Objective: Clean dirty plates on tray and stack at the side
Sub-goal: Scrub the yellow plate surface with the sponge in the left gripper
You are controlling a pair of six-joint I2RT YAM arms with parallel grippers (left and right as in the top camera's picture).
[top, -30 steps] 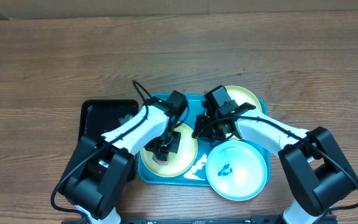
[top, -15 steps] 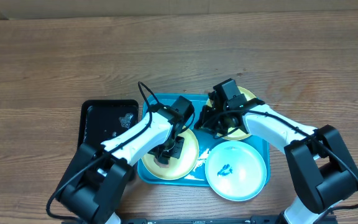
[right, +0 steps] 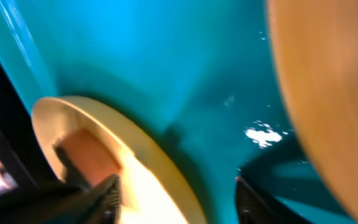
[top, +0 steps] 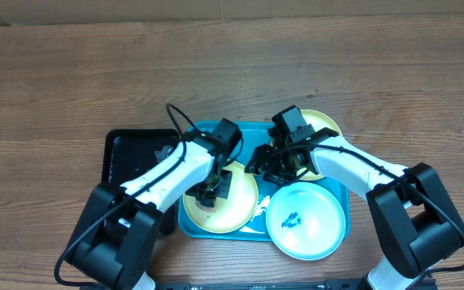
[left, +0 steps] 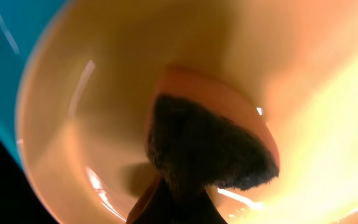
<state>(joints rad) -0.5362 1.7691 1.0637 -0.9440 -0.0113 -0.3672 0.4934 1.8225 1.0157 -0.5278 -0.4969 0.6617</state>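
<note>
The cyan tray (top: 252,138) holds three plates. A yellow-green plate (top: 232,211) lies at its left. My left gripper (top: 210,193) presses down on that plate, shut on a sponge (left: 210,146) with a dark scrub face and an orange back. A second yellow-green plate (top: 322,127) sits at the tray's back right. The light blue plate (top: 307,219), with a dark smudge, overhangs the front right. My right gripper (top: 274,171) is open low over the tray (right: 166,56) between the plates. The left plate's rim (right: 166,180) lies between its fingers (right: 107,199).
A smaller black tray (top: 131,157) stands against the cyan tray's left side. White smears (top: 258,216) show on the tray floor between the left plate and the blue plate. Bare wooden table (top: 216,64) lies behind and to both sides.
My right gripper has gone from shut to open and moved slightly forward and left. My left gripper has shifted a little over the yellow-green plate, still shut on the sponge.
</note>
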